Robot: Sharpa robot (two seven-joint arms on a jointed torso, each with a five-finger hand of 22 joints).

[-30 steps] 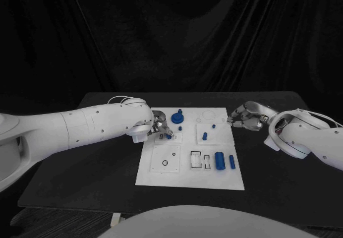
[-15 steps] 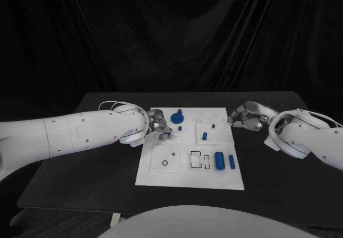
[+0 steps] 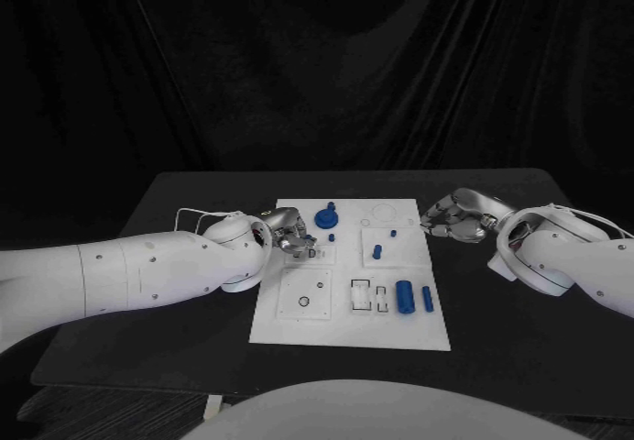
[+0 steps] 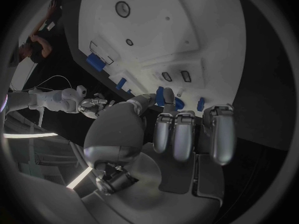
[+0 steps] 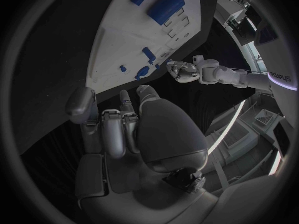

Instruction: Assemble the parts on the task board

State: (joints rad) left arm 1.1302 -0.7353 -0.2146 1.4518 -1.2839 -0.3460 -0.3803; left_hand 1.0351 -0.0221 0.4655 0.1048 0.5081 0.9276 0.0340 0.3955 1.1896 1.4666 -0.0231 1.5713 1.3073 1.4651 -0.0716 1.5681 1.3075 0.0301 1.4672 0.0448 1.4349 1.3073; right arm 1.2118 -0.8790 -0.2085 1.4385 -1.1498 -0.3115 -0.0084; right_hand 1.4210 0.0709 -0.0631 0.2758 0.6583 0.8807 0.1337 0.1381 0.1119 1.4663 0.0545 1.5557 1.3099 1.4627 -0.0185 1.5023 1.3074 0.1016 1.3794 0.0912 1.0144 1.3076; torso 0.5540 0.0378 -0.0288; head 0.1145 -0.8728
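Left hand [image 3: 293,236] drew back; blue peg [image 3: 332,237] just beside fingers [image 3: 307,243].

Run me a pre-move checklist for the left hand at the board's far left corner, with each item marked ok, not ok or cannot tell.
1. Left hand over the task board's far left corner: ok.
2. Left hand holding a part: cannot tell; its fingers are curled, and blue pieces show just past them.
3. Right hand off the board, beside its right edge: ok.
4. Large blue cylinder and slim blue piece lying on the board near its right edge: ok.
5. Blue knob standing at the far edge, apart from the left hand: ok.
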